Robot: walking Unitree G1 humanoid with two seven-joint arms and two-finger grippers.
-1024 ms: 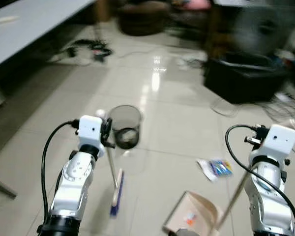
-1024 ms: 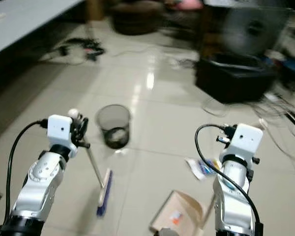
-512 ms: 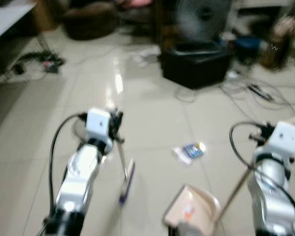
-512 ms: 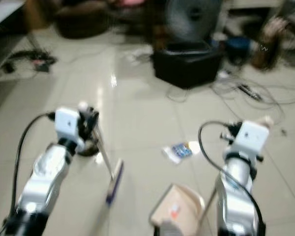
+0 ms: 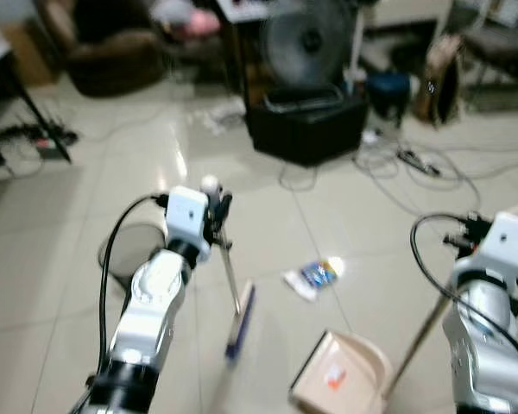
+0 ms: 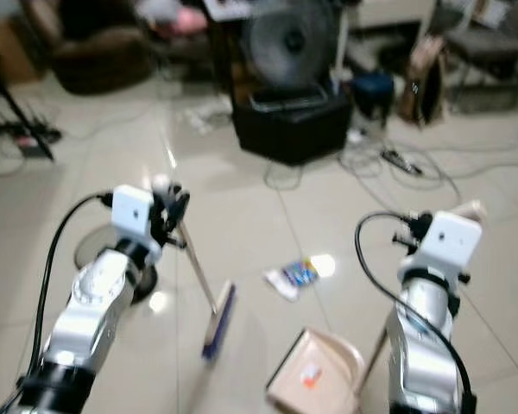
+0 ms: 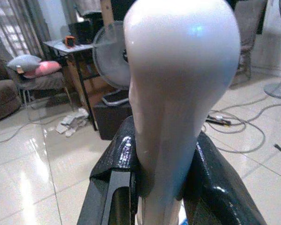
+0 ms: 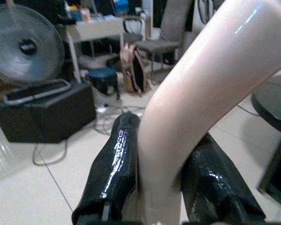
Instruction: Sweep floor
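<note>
My left gripper (image 7: 161, 187) is shut on the rounded white top of the broom handle (image 7: 178, 70). The handle slants down to the blue broom head (image 5: 240, 321), which rests on the tiles. My right gripper (image 8: 159, 187) is shut on the pale dustpan handle (image 8: 201, 84). The beige dustpan (image 5: 341, 375) sits on the floor near my feet with a small orange scrap in it. A blue and white wrapper (image 5: 315, 276) lies on the floor between broom head and dustpan, a little farther out. A wire waste bin (image 5: 125, 254) stands partly hidden behind my left arm.
Ahead stand a black box (image 5: 306, 129) with a fan (image 5: 306, 39) behind it. Loose cables (image 5: 414, 164) trail over the floor to the right. A dark sofa (image 5: 112, 60) is at the far left and a bag (image 5: 440, 86) at the far right.
The whole view has swung to the right, so the camera turned; the bin now sits behind my left arm. Both grippers keep their hold on broom and dustpan.
</note>
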